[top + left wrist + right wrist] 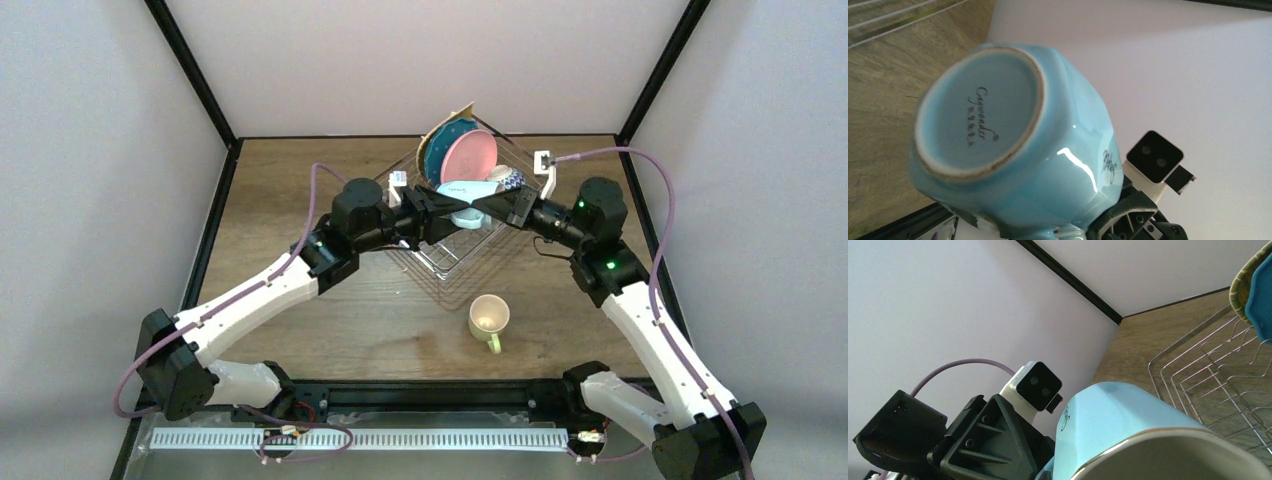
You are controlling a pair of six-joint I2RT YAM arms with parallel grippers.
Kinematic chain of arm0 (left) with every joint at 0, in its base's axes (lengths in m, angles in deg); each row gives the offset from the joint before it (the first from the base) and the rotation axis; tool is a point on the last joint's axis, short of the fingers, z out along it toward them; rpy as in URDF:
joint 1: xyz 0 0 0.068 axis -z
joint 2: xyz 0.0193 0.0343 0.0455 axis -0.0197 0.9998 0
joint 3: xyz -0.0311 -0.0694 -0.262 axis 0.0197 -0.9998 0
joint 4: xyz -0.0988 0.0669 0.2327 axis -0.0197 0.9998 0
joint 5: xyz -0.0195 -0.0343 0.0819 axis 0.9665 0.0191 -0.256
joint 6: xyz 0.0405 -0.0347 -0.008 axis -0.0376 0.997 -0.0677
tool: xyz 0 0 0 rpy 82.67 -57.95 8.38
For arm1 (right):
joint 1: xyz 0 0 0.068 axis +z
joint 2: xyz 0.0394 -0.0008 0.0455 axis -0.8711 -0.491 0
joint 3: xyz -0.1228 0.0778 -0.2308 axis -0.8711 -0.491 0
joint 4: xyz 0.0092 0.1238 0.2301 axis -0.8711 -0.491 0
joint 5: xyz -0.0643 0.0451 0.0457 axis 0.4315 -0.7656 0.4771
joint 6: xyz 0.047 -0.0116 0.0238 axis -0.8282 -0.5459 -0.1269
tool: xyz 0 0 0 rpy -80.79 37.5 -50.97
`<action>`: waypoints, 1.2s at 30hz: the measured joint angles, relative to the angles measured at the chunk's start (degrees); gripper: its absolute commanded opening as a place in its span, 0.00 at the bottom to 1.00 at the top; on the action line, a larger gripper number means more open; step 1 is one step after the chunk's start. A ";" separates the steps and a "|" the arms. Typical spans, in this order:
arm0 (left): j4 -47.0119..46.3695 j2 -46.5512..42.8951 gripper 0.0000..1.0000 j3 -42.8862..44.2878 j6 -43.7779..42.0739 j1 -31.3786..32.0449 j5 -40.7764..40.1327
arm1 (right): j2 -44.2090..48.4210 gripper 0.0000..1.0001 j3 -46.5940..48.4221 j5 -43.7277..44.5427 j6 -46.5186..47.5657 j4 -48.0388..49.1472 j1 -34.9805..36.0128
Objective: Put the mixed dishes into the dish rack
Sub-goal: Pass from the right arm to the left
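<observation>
The right gripper [503,205] is clamping the light-blue mug [468,195] at its rim end while the left gripper [437,208] is closed on it at its base, both hanging over the dish rack [450,262] toward the far edge of the tabletop [290,180]. The mug is best going down into the rack's bare near part, clear of the pink round plate [470,155] leaning at its far end, with release only once it is resting on the wires. Pale walls and black corner posts are enclosing the wood-grain tabletop.
</observation>
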 measured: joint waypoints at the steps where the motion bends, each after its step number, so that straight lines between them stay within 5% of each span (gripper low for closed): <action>1: -0.28 0.07 0.94 -0.07 0.07 0.00 0.24 | 0.00 0.01 -0.57 -0.33 -0.57 1.07 0.02; 13: -4.37 0.09 0.60 -2.51 1.68 0.04 2.32 | 0.00 0.01 -4.81 -1.66 -6.84 8.83 0.00; 33: -12.20 1.68 0.56 -3.80 2.86 -0.50 7.04 | -1.51 0.01 -7.80 -3.87 -13.57 18.14 -0.44; 36: -13.05 2.64 0.43 -3.45 3.13 -0.87 7.91 | -2.27 0.01 -8.07 -4.02 -14.32 19.37 -0.68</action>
